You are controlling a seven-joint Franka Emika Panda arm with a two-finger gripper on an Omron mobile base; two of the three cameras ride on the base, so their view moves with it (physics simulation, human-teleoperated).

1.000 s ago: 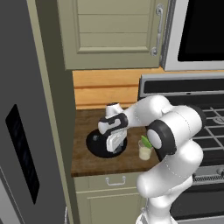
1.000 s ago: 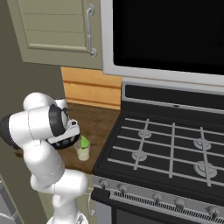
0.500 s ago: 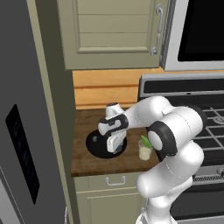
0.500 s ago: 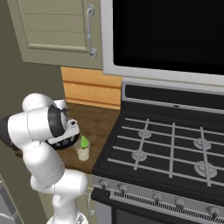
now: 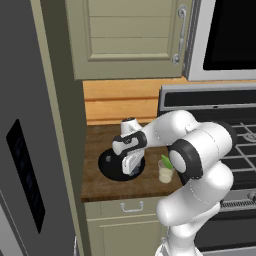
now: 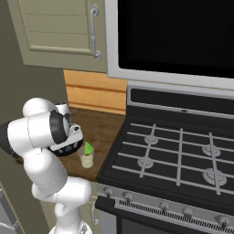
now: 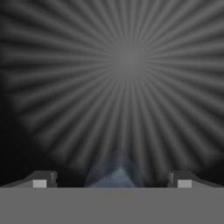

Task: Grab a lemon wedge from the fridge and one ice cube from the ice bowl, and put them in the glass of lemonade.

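On the bench near its front edge stands the glass of lemonade (image 5: 165,174), a lemon wedge (image 5: 166,162) at its rim. Just beside it toward the fridge (image 5: 25,150), the claw (image 7: 112,181) reaches down into the ice bowl (image 5: 107,167), tips spread wide around a bluish ice cube (image 7: 114,171), not gripping it.

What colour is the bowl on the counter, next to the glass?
The bowl is glossy black; it shows best in the left base view.
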